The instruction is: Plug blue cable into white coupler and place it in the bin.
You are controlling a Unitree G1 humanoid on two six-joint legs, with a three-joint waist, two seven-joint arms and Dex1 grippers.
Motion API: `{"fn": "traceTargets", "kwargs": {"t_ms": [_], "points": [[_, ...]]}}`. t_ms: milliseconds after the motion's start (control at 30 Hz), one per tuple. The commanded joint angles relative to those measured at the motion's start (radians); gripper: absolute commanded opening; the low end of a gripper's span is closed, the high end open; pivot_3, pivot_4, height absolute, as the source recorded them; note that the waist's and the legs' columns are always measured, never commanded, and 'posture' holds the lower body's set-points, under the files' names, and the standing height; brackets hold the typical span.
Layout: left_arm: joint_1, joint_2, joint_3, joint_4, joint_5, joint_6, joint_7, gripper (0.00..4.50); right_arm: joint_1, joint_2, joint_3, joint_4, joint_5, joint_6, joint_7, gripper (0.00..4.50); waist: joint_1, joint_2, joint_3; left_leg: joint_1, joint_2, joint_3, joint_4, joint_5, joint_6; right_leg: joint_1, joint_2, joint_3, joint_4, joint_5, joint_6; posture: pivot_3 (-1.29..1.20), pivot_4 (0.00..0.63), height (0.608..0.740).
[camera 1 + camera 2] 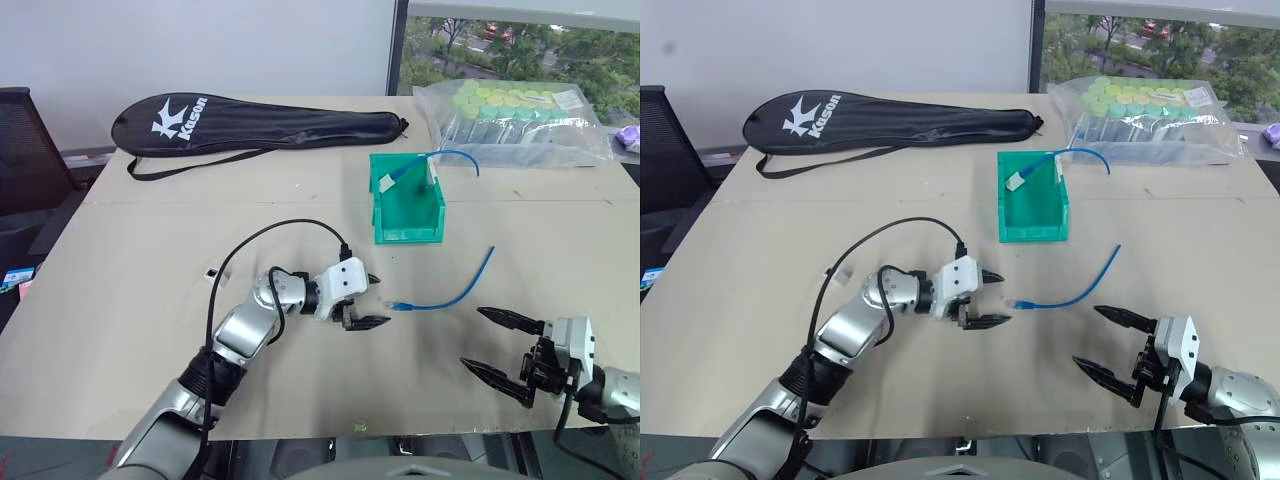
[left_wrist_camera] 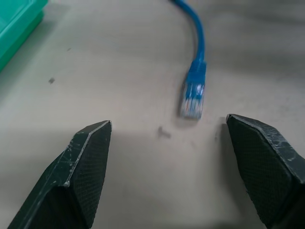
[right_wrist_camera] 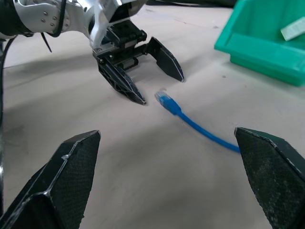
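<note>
The blue cable (image 1: 450, 295) lies curved on the tan table, with its clear plug (image 2: 193, 98) toward my left gripper. My left gripper (image 1: 380, 300) is open, low over the table, its fingertips just short of the plug and on either side of it. My right gripper (image 1: 472, 337) is open near the front edge, to the right of the cable and apart from it. The green bin (image 1: 385, 195) stands behind the cable. A tiny white block, apparently the white coupler (image 1: 213, 272), lies on the table beside my left arm.
An arched blue cable with a white block (image 1: 430, 165) rests in the bin. A black racket bag (image 1: 260, 125) lies at the back left. A clear bag of green-capped tubes (image 1: 510, 120) sits at the back right. A black chair (image 1: 25, 150) stands off the left edge.
</note>
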Motion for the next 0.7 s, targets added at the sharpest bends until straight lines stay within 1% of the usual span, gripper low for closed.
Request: {"fn": "traceTargets", "kwargs": {"t_ms": [33,200,300,367,467,500,533,567,633,700], "points": [[-0.015,-0.024,-0.039,0.027,0.018,-0.022,-0.032,3.95,0.009,0.0,-0.025,-0.035,0.004,-0.02,-0.01,4.45,0.0,0.0,0.0,0.0,0.0,0.0,0.0,0.0,0.0,0.0,0.0,0.0,0.0,0.0,0.0,0.0,0.15,0.74],[-0.04,-0.039,-0.059,0.065,0.035,-0.042,-0.064,3.95,0.013,0.003,-0.023,-0.037,-0.003,-0.024,-0.023,4.45,0.0,0.0,0.0,0.0,-0.001,-0.001,0.0,0.0,0.0,0.0,0.0,0.0,0.0,0.0,0.0,0.0,0.15,0.74],[-0.049,-0.05,-0.061,0.08,0.035,-0.058,-0.082,3.21,0.019,0.004,-0.021,-0.039,-0.005,-0.02,-0.031,4.5,0.001,0.0,0.0,0.0,-0.001,-0.001,0.0,0.0,0.0,0.0,0.0,0.0,0.0,0.0,0.0,0.0,0.15,0.74],[-0.048,-0.051,-0.058,0.082,0.032,-0.067,-0.093,2.39,0.021,0.002,-0.021,-0.04,-0.003,-0.016,-0.032,4.5,-0.001,0.0,0.0,0.0,-0.001,-0.001,0.0,0.0,0.0,0.0,0.0,0.0,0.0,0.0,0.0,0.0,0.15,0.74],[-0.035,-0.051,-0.044,0.075,0.018,-0.053,-0.1,0.82,0.032,-0.007,-0.019,-0.052,0.016,0.028,-0.043,4.5,-0.004,0.0,0.0,0.0,-0.001,-0.001,0.0,0.0,0.0,0.0,0.001,0.0,0.0,0.0,0.0,0.0,0.15,0.74],[-0.028,-0.052,-0.035,0.068,0.005,-0.035,-0.101,0.29,0.043,-0.009,-0.019,-0.076,0.047,0.088,-0.073,4.5,-0.004,0.0,0.0,0.0,-0.001,-0.001,0.0,0.0,0.0,0.0,0.001,0.0,0.0,0.0,0.0,0.0,0.15,0.74],[-0.02,-0.055,-0.023,0.058,-0.015,-0.01,-0.101,0.06,0.054,-0.01,-0.021,-0.105,0.089,0.154,-0.105,4.5,-0.004,0.0,0.0,0.0,-0.001,-0.001,0.0,0.0,0.0,0.0,0.001,-0.001,0.0,0.0,0.0,0.0,0.15,0.74],[-0.015,-0.057,-0.015,0.051,-0.028,0.008,-0.102,0.06,0.062,-0.009,-0.024,-0.127,0.119,0.201,-0.128,4.5,-0.004,0.0,0.0,0.0,0.0,-0.001,0.0,0.0,0.0,0.0,0.001,-0.001,0.001,0.0,0.0,0.0,0.15,0.74],[0.001,-0.081,0.04,0.004,-0.129,0.146,-0.089,0.06,0.09,-0.032,-0.016,-0.201,0.218,0.343,-0.178,4.5,-0.005,0.0,0.0,0.0,0.003,-0.001,0.0,0.0,0.0,0.0,0.001,-0.001,0.001,0.0,0.0,0.0,0.15,0.74],[0.013,-0.107,0.091,-0.044,-0.23,0.287,-0.073,0.06,0.1,-0.045,-0.01,-0.248,0.293,0.448,-0.223,4.5,-0.006,0.0,0.0,0.0,0.004,-0.001,0.0,0.0,0.0,0.0,0.0,-0.001,0.001,0.0,0.0,0.0,0.15,0.74]]}}
